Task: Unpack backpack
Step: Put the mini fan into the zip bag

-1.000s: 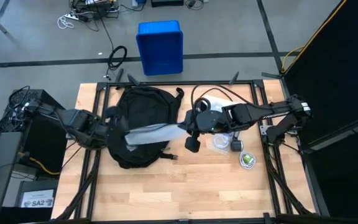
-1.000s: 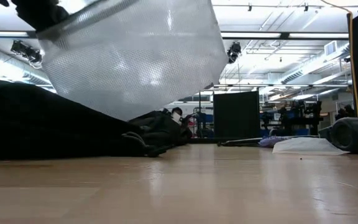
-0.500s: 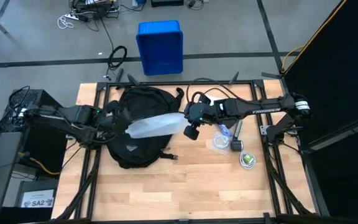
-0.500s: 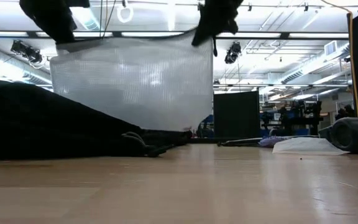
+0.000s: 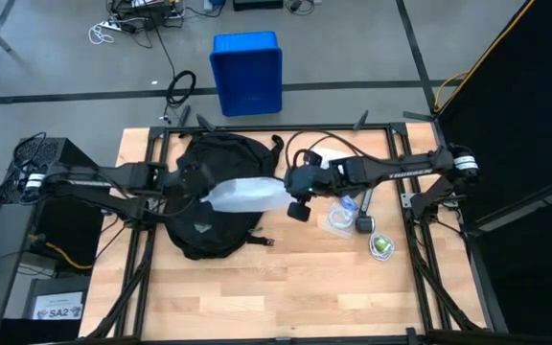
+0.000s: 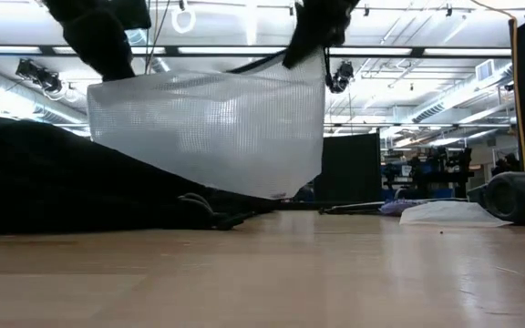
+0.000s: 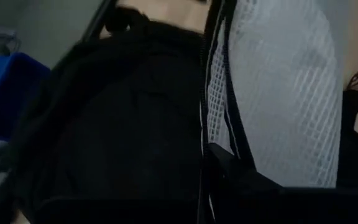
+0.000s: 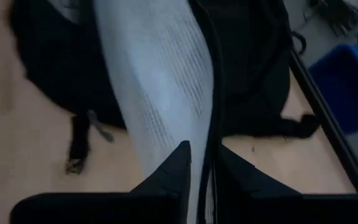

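Observation:
The black backpack [image 5: 209, 225] lies flat on the left half of the wooden table, also in the low view [image 6: 53, 187]. Above it hangs a white mesh pouch [image 5: 245, 195] with a black zip edge [image 6: 208, 128], stretched between my two grippers. My left gripper [image 5: 199, 196] is shut on its left end, my right gripper [image 5: 290, 196] on its right end. The wrist views show the pouch [image 7: 284, 93] [image 8: 160, 81] running away from each gripper over the backpack [image 7: 123, 124] [image 8: 253, 68]. My left gripper pinches the pouch's left top corner [image 6: 108, 77] at the black zip edge [image 7: 219, 134] between its two fingers, slanting down from the table's left. The pouch hangs below, clear of the backpack. My right gripper has the black zip edge [image 8: 211, 134] at the pouch's right top corner [image 6: 315, 56] between its two fingers [image 8: 176, 165], slanting down from the table's right. The edge runs along the fingers. The pouch hangs below, lifted clear.
On the table's right part lie a clear plastic bag [image 5: 338, 222], a dark roll [image 5: 362, 223] and a small green thing [image 5: 381, 246]. A white item [image 5: 329, 153] sits near the far edge. A blue bin [image 5: 247, 72] stands on the floor beyond the table.
Both grippers have carried the pouch toward the far edge, above the backpack's middle. The left gripper has come toward the right one, so the pouch spans a shorter stretch. Its top edge, steeply tilted before, now hangs close to level with the left end a little lower.

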Motion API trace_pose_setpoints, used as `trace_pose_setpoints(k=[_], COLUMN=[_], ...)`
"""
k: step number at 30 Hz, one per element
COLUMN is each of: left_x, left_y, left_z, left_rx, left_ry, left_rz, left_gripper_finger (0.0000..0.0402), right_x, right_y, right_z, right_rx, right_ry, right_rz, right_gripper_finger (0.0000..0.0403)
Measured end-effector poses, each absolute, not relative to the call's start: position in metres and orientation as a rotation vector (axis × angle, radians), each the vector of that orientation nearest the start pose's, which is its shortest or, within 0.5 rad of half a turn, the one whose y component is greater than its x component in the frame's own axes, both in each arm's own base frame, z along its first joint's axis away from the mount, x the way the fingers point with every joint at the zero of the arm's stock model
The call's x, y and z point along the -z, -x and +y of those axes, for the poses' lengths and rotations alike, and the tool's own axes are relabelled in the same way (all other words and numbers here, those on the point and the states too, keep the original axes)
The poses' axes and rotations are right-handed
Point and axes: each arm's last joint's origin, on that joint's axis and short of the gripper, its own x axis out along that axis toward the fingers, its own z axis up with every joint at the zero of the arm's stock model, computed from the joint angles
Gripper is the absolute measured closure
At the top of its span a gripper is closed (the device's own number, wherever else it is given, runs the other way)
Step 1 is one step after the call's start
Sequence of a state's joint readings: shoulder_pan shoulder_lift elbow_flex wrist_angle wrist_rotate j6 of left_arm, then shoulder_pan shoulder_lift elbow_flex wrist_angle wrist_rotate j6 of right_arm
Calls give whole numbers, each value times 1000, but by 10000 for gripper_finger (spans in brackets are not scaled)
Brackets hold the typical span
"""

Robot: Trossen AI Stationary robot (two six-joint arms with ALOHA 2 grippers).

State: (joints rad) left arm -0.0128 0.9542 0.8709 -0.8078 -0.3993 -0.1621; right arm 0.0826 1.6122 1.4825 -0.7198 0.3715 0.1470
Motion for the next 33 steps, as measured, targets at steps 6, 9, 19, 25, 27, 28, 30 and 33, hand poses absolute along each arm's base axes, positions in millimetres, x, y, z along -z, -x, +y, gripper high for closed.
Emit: trace_pose_setpoints(k=[6, 9, 19, 25, 27, 28, 30, 33], left_x=[-300, -307, -336, -338, -338, -338, -338, -338], left_y=[-176, -175, -171, -170, -170, -170, -170, -170], left_z=[9, 9, 10, 10, 10, 10, 10, 10], left_rx=[-422, -425, -432, -483, -487, -487, -486, -486], left_ry=[-54, -53, -87, -119, -120, -121, -121, -121], left_rz=[820, 805, 742, 739, 737, 737, 736, 737], left_gripper_finger=[402, 402, 402, 402, 402, 402, 402, 402], right_x=[-345, -356, -377, -329, -310, -300, -282, -256], right_y=[-339, -333, -297, -279, -270, -266, -261, -251], right_z=[39, 52, 80, 72, 69, 68, 66, 63], right_rx=[271, 230, 344, 560, 649, 689, 750, 812], right_ry=[77, 85, 31, -85, -115, -134, -184, -249], right_rz=[752, 722, 727, 961, 1039, 1068, 1120, 1207], right_gripper_finger=[328, 310, 286, 291, 289, 287, 280, 267])
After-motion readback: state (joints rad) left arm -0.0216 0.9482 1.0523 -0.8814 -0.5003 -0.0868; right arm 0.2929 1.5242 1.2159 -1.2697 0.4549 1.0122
